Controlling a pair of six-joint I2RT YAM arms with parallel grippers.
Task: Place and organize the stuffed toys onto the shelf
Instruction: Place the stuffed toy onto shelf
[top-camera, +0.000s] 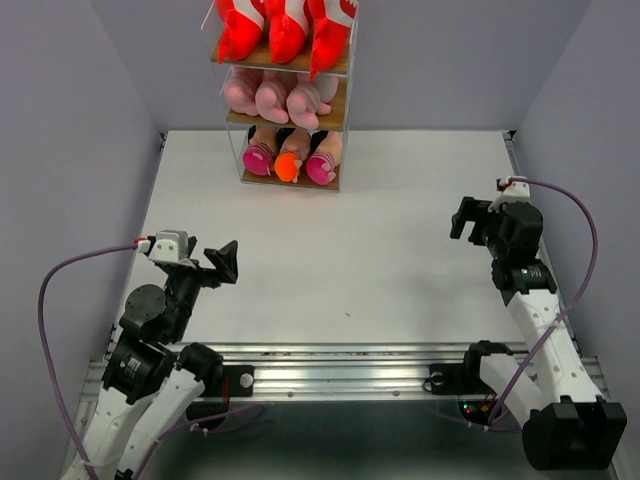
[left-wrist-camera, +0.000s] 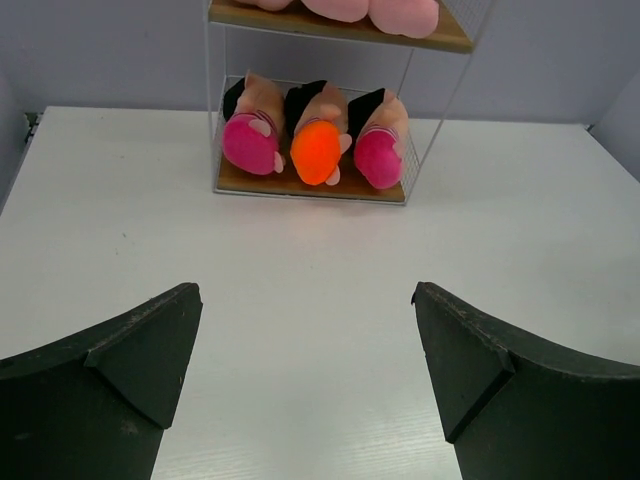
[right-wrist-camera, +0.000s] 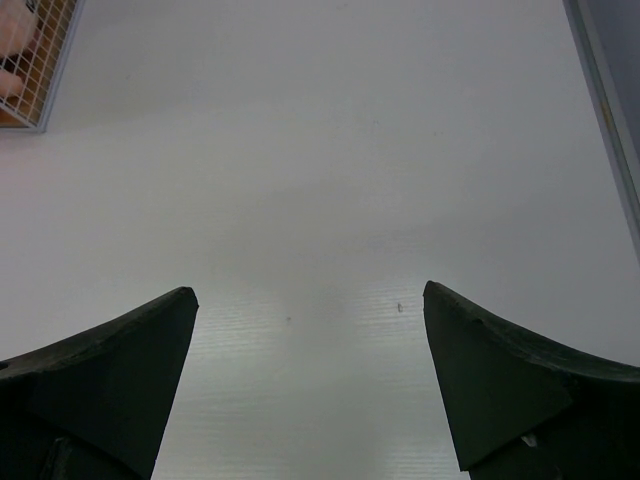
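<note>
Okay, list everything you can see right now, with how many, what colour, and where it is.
shelf: one, wooden boards in white wire frame, far edge of table
red sharks: three, red and white, top tier
pink animals: three, pale pink, middle tier
dolls: three, two pink and an orange one between them, bottom tier
table: one, white
mounting rail: one, silver, near edge
cables: two, purple, one per arm
left gripper: one, black, open, holding nothing, over the table
right gripper: one, black, open, holding nothing, over the table
</note>
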